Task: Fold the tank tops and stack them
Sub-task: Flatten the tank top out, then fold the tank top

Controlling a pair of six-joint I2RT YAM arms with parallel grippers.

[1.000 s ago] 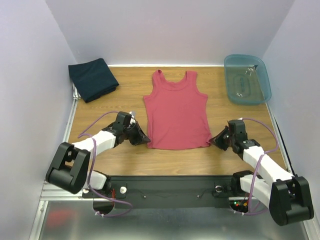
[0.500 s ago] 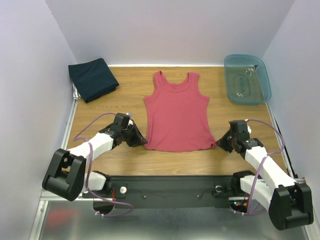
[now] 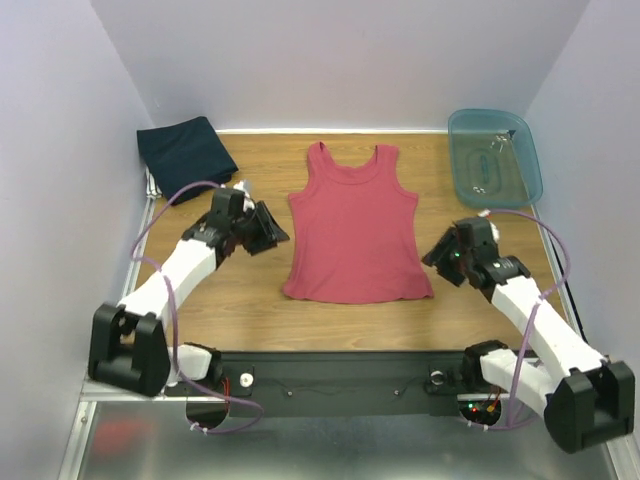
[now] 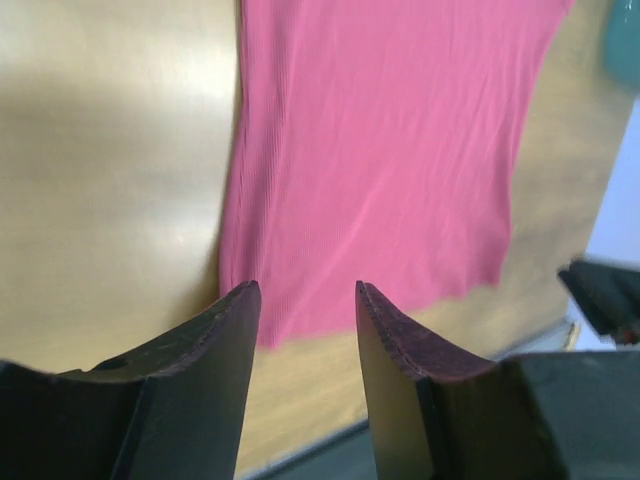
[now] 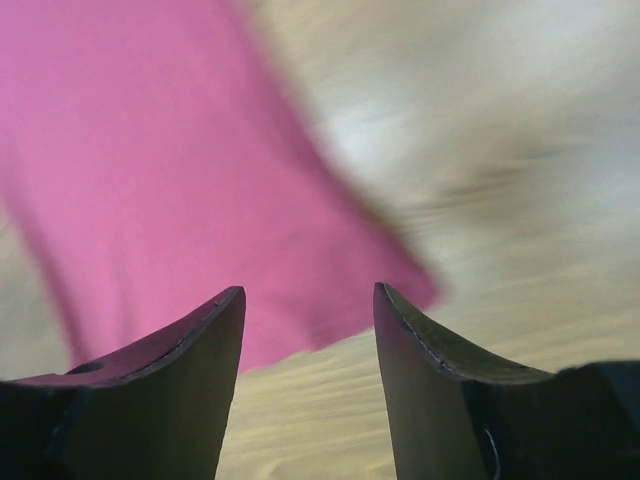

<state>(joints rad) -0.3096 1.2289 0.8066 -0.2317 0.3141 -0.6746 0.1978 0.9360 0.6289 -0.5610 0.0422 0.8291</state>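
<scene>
Lying flat in the middle of the wooden surface (image 3: 250, 300) is the red tank top (image 3: 352, 225), straps and neck toward the far wall, hem toward the arm bases, pretty smooth apart from a slightly wavy hem. The navy tank top (image 3: 185, 152) sits folded up in the far left corner, well apart from the red one, and there's a see-through blue tub (image 3: 495, 160) in the far right corner. So the left hand (image 3: 268, 228) is just beside the red top's left side edge, roughly halfway up it, jaws apart with nothing between them; its wrist view shows both fingers (image 4: 215, 380) spread and the pink cloth lying on the wood beyond. The right hand (image 3: 440, 257) is near the lower right hem corner, also open and empty. That wrist view is blurry, but the cloth's corner shows past the gap. Neither hand touches cloth as far as I can tell.
</scene>
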